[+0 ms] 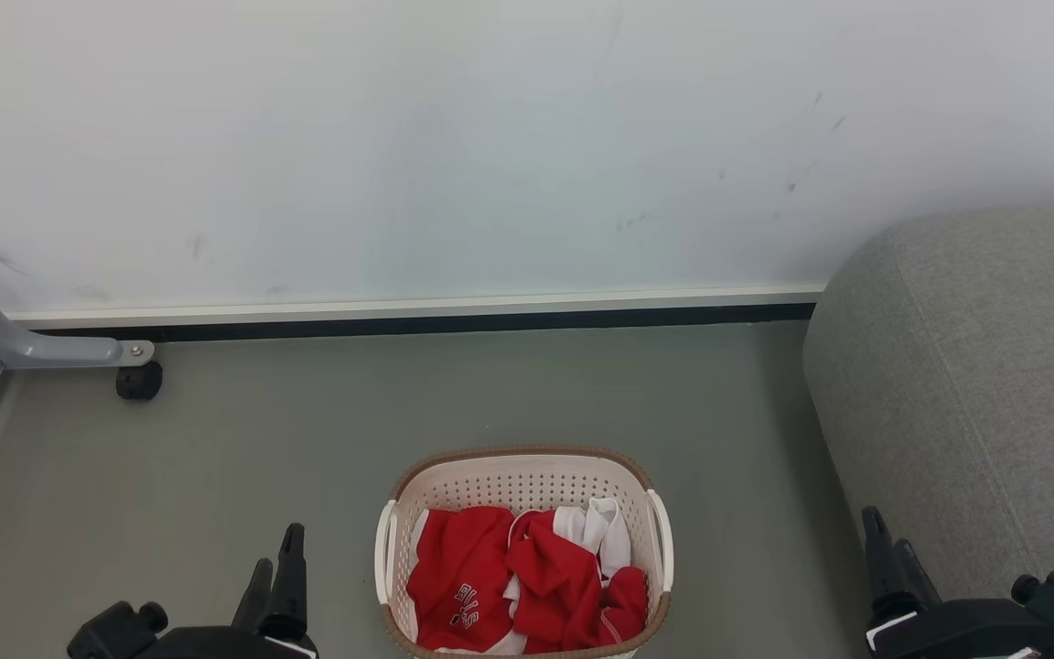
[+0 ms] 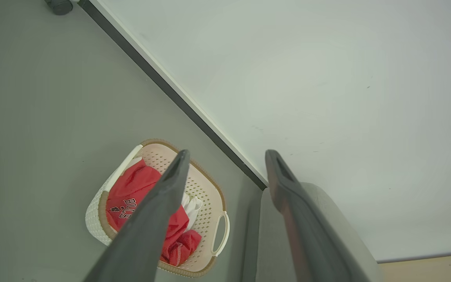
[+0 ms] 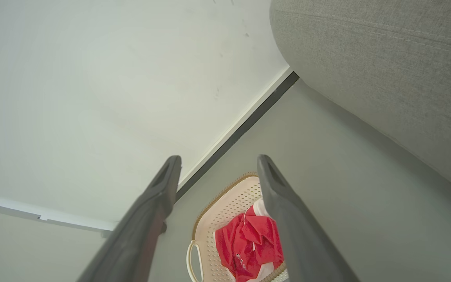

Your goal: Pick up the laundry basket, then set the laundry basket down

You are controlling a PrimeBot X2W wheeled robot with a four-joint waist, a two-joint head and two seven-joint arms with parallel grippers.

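While both arms hang low at the near edge of the head view, the laundry basket (image 1: 527, 482) sits on the grey floor (image 1: 262, 439) between them, near centre, its brown rim level and its two white side handles facing left and right. It is loaded: a crumpled red garment (image 1: 481, 577) with white lettering fills most of the bottom, and a bit of white cloth (image 1: 605, 531) pokes up on the right side. The left gripper (image 1: 278, 547) is off to the basket's left, apart from it, touching nothing. From its own wrist camera its two dark fingers are spread wide with only air between them, and the laundry basket (image 2: 206, 188) lies below on the floor. The right gripper (image 1: 887, 531) is well out to the right, just beside the grey sofa (image 1: 975, 384). Its wrist camera tells the same story: fingers parted, nothing held, laundry basket (image 3: 229, 203) down beyond them. Farther back, the pale wall (image 1: 490, 137) meets the floor along a dark baseboard strip (image 1: 417, 322), and at far left a grey metal leg (image 1: 33, 348) stands on a black caster (image 1: 139, 380).
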